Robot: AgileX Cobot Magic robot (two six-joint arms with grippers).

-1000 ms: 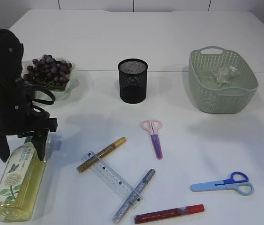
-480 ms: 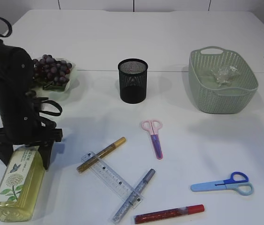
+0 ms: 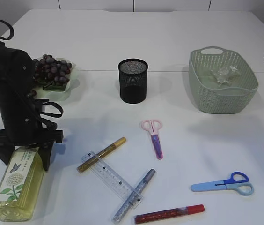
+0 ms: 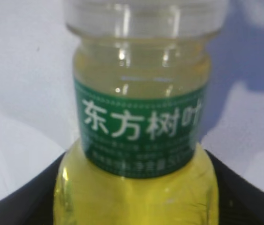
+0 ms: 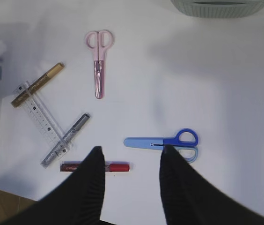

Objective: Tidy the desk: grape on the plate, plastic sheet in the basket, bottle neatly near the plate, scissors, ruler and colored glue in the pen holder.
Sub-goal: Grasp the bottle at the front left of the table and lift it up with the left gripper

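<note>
Your left claw stands wide open, straddling the upper body of the bottle, which lies on its side at the counter's near left corner; no grip is made yet, and the placing suits an upper-body hold for standing it by the plate. Your right claw hangs half-open and empty above the blue scissors. Grapes sit on the plate, the sheet in the basket; nothing is visible in the holder.

White table, bottle, ruler, 2 scissors, basket
</note>
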